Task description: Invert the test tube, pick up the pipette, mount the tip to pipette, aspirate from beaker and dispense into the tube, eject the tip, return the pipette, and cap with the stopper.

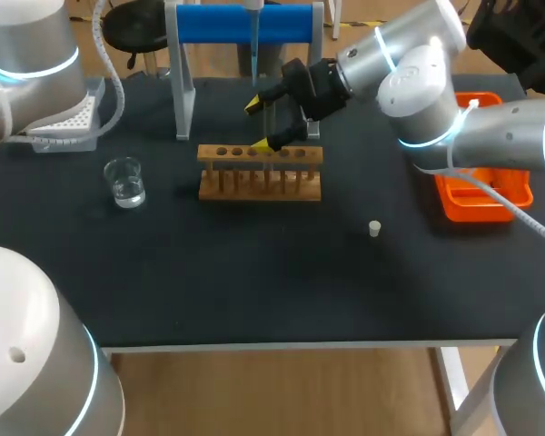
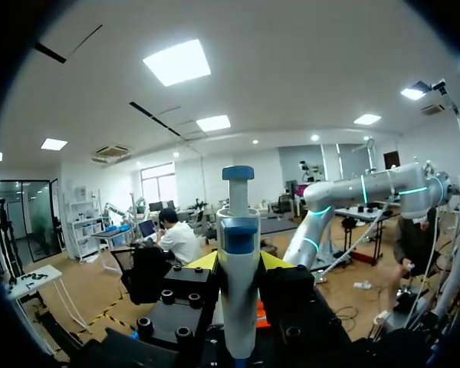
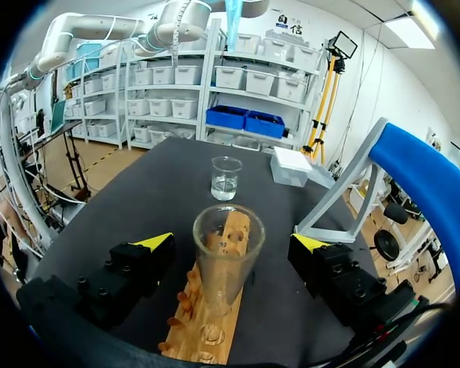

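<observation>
Nearest, a small white stopper (image 1: pixel 373 228) lies alone on the tabletop (image 1: pixel 254 282), right of centre. Beyond it, the right gripper (image 1: pixel 266 123) hovers over the wooden rack (image 1: pixel 260 173). Its fingers are spread wide either side of the test tube (image 3: pixel 228 253), which stands mouth-up in the rack. A glass beaker (image 1: pixel 125 182) stands left of the rack. The left gripper (image 2: pixel 239 262) seems clamped on the pipette (image 2: pixel 238 230).

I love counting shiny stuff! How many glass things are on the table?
2. A beaker stands on the table, left of the wooden rack in the head view. A test tube is upright at the rack, between the right gripper's open fingers. No others show.
</observation>
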